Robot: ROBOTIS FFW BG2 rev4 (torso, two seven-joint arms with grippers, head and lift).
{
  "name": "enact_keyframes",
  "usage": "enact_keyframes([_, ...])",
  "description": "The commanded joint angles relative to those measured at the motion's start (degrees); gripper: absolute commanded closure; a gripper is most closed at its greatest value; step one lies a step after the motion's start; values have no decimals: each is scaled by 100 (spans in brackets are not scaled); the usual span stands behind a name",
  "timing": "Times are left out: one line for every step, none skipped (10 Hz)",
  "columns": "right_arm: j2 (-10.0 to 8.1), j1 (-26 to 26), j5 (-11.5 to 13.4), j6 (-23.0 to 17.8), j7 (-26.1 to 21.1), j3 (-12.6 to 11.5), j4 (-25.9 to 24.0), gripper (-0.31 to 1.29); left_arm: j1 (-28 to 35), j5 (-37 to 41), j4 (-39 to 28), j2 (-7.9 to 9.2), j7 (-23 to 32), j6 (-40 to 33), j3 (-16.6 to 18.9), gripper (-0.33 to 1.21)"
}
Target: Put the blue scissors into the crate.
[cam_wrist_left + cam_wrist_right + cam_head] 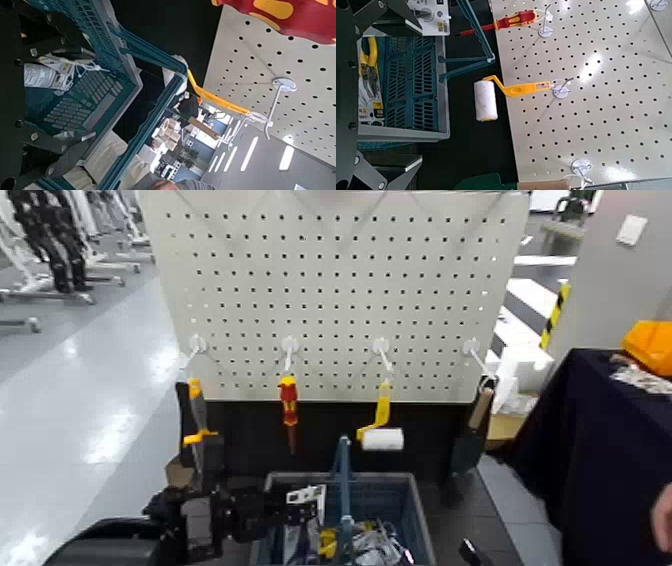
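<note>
Pale perforated pegboard (340, 285) — glossy grey floor (95, 405), dark-draped table (610, 440) at right, grey wall (625, 280) beyond

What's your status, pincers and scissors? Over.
Left pincer open, over crate. Right pincer open, beside crate. Blue scissors not identifiable. Crate's upright handle may obstruct.

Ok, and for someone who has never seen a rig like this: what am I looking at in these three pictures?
This is a two-armed robot. One picture looks down from its head; the others come from cameras on its left and right wrists.

A pegboard carries a red-and-yellow screwdriver, a yellow-handled paint roller and other tools. Below is a crate with packaged items inside.

The left gripper is over the crate, jaws apart, beside a white card; I can't tell whether they touch. The right gripper is open near the crate, holding nothing. I can't pick out the blue scissors for certain.
</note>
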Motion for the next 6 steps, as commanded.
enact_keyframes([-12,2,-9,0,-5,-5,-11,18,-14,9,-52,6,7,-42,18,-5])
enact_keyframes([-3,2,-9,0,-5,4,-11,18,-14,9,-70,6,15,-59,27,-5])
enact_keyframes([-3,2,-9,0,-5,4,-11,18,-14,26,-123,6,33,-59,36,-5])
enact_keyframes([-3,2,-9,0,-5,4,-11,18,-14,35,-193,6,59,-94,53,-5])
enact_keyframes([-3,2,-9,0,-5,-5,-11,17,-5,79,-360,6,121,-112,97,-5])
enact_keyframes([6,11,0,0,-5,-14,-20,17,-5,114,-580,6,226,-138,133,-5])
